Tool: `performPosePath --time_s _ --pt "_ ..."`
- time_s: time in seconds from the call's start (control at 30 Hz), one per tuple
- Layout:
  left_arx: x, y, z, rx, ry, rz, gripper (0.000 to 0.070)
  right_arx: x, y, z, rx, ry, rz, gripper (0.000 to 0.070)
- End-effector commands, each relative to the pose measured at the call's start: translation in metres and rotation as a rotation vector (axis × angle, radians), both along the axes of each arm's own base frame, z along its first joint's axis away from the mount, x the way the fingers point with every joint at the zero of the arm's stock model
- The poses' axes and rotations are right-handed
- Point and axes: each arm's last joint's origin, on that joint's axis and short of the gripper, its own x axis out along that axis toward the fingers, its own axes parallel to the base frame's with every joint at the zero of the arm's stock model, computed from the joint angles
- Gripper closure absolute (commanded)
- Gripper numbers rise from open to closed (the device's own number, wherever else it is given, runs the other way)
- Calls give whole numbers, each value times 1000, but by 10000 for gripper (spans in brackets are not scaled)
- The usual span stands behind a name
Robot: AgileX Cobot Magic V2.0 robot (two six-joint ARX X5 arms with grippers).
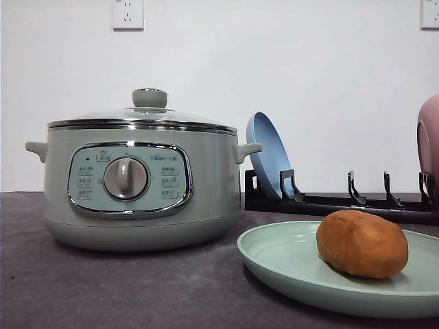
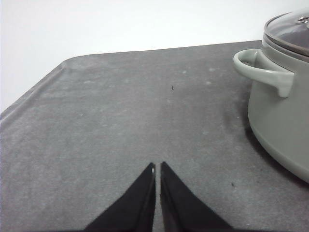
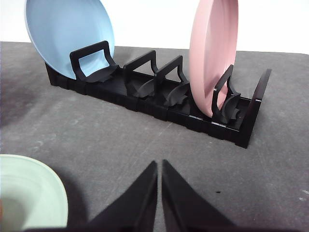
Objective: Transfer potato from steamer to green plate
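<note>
Setting: white wall with sockets behind a dark grey mat [image 1: 103, 288] covering the table.
Steamer: the steamer [image 1: 137, 178] is seen at the left of the front view, glass lid [image 1: 147, 113] seated on it, dial facing forward.
Green plate: the green plate [image 1: 288, 264] is set on the mat just right of the steamer, apart from it.
Potato: the potato [image 1: 361, 243] is found lying on the green plate, right of its middle, untouched by either gripper.
Rack: a black dish rack [image 3: 159, 96] is noted behind the plate, with a blue plate [image 3: 67, 34] and a pink dish [image 3: 212, 53] stood upright in its slots.
Step in hand: the transfer is judged done; the potato rests where the task wants it and the lid is back on.
Next move: nothing more seems called for beyond keeping both arms clear of the plate.
Left gripper: the left gripper [image 2: 157, 166] is seen over bare mat beside the steamer handle [image 2: 263, 70], fingers pressed nearly together, nothing held.
Right gripper: the right gripper [image 3: 159, 164] is seen over mat between plate edge and rack, fingers likewise together, nothing held or touched.
</note>
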Motion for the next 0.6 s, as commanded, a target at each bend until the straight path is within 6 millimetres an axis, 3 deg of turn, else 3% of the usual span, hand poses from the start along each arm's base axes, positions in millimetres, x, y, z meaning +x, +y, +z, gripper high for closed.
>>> performPosePath --time_s 0.0,0.57 --pt "1 0 -7 3 26 4 689 0 0 -1 -3 -5 0 699" --pt "1 0 -7 3 26 4 689 0 0 -1 -3 -5 0 699"
